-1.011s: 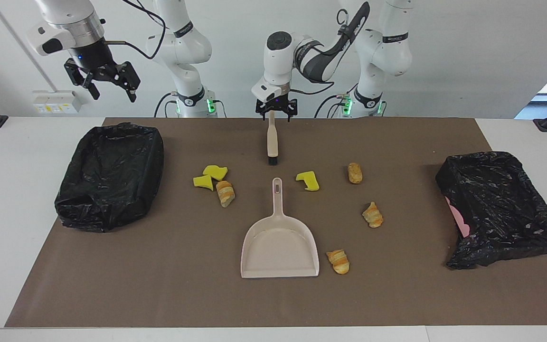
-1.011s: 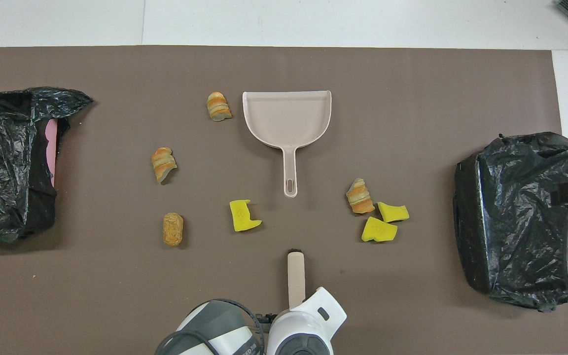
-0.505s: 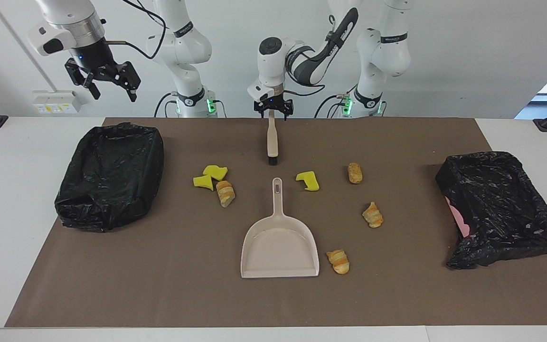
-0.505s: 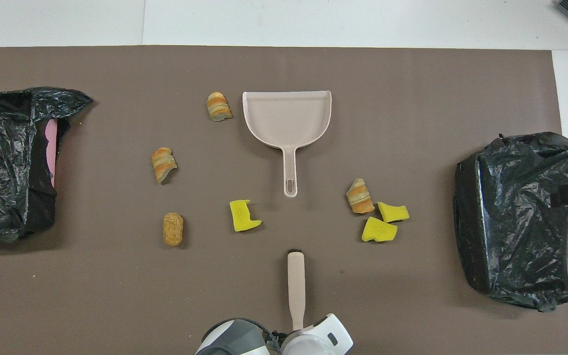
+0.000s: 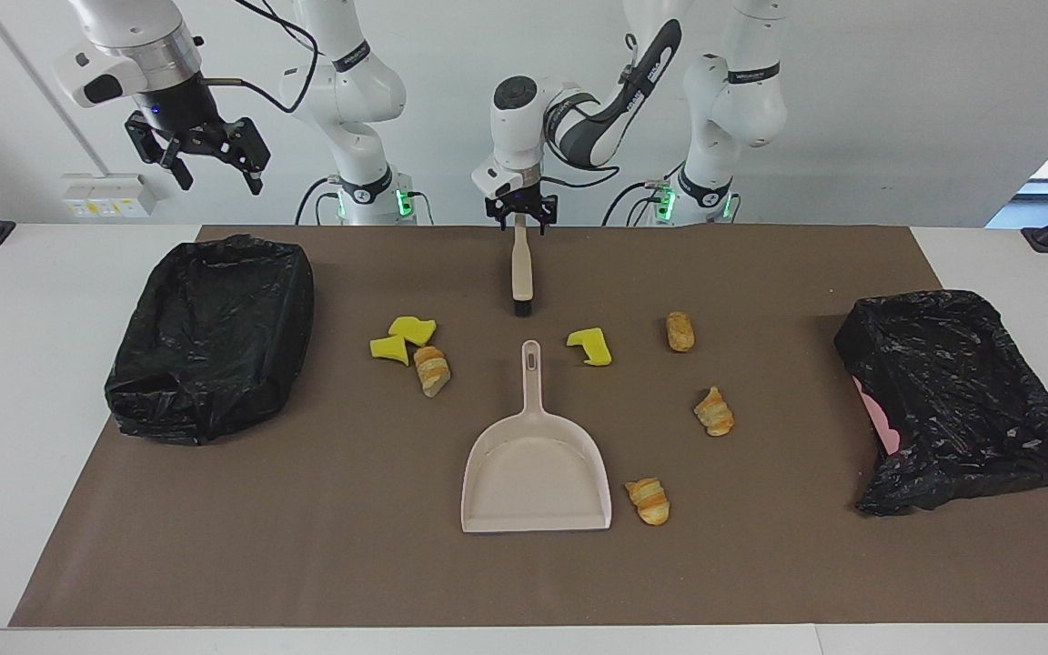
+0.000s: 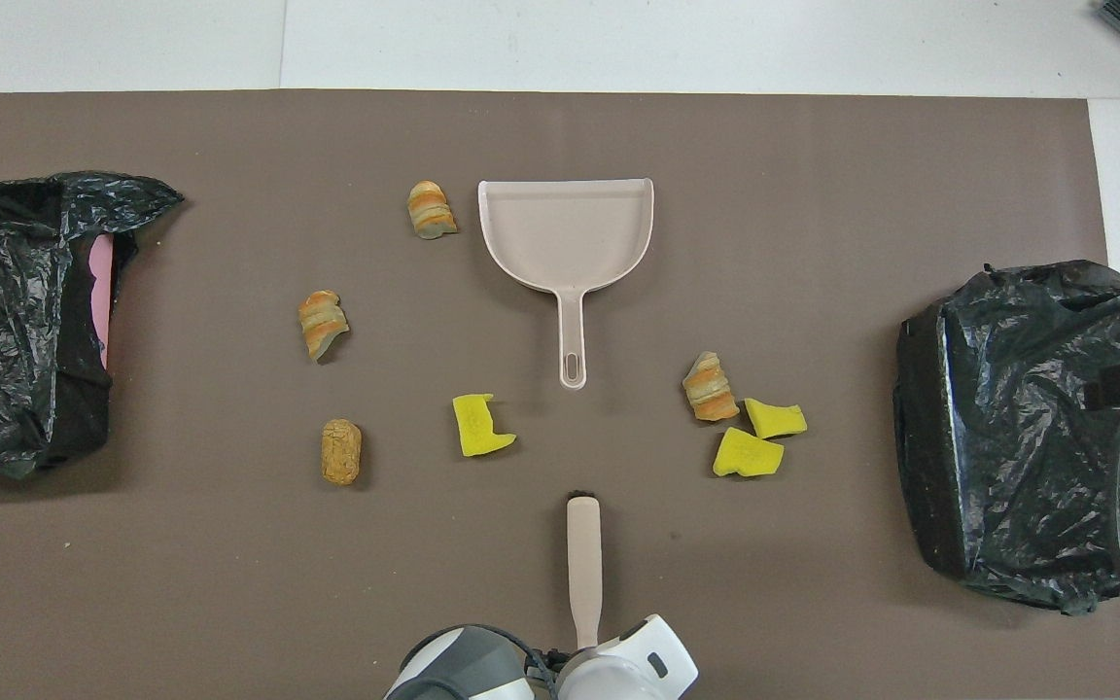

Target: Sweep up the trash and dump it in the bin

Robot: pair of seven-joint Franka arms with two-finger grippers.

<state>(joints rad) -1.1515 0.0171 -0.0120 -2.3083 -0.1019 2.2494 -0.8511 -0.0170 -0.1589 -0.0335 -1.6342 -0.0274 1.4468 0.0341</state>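
Seven trash pieces point(image 5: 431, 370) lie scattered around the dustpan point(image 5: 536, 478) — brush point(image 5: 521, 269) lying lengthwise, handle toward the robots, under the left gripper point(image 5: 520, 221), whose fingers are still wide open; right gripper point(image 5: 211, 167) waits spread over the bin point(image 5: 211, 337)
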